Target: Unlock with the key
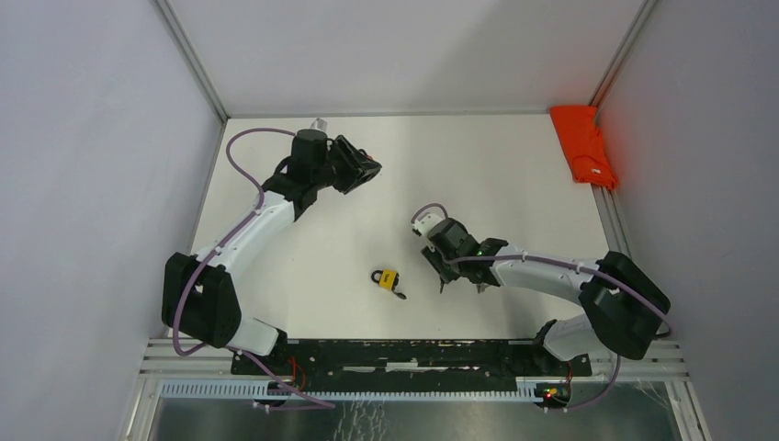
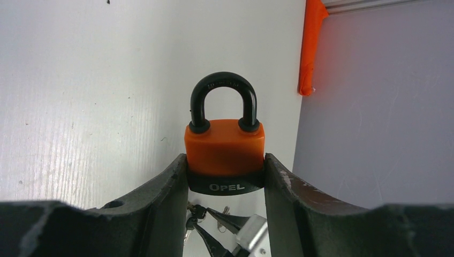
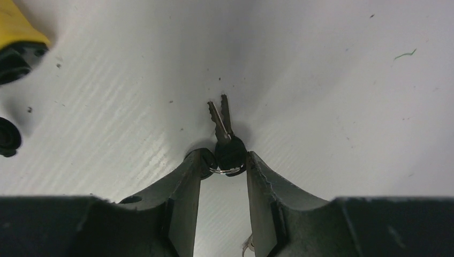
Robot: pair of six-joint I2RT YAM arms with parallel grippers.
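Note:
An orange padlock (image 2: 225, 147) with a black shackle and a black base stands upright between the fingers of my left gripper (image 2: 225, 176), which is shut on its sides. That gripper (image 1: 365, 170) hovers at the back left of the table. Two black-headed keys (image 3: 227, 142) on a small ring lie on the white table, blades pointing away. Their heads sit between the fingertips of my right gripper (image 3: 225, 160). Its jaws stand apart, low over the table (image 1: 443, 274).
A yellow padlock (image 1: 389, 278) lies at the table's middle with a small dark key (image 1: 399, 294) beside it; its corner shows in the right wrist view (image 3: 16, 27). An orange-red cloth (image 1: 584, 143) sits at the back right corner. Grey walls enclose the table.

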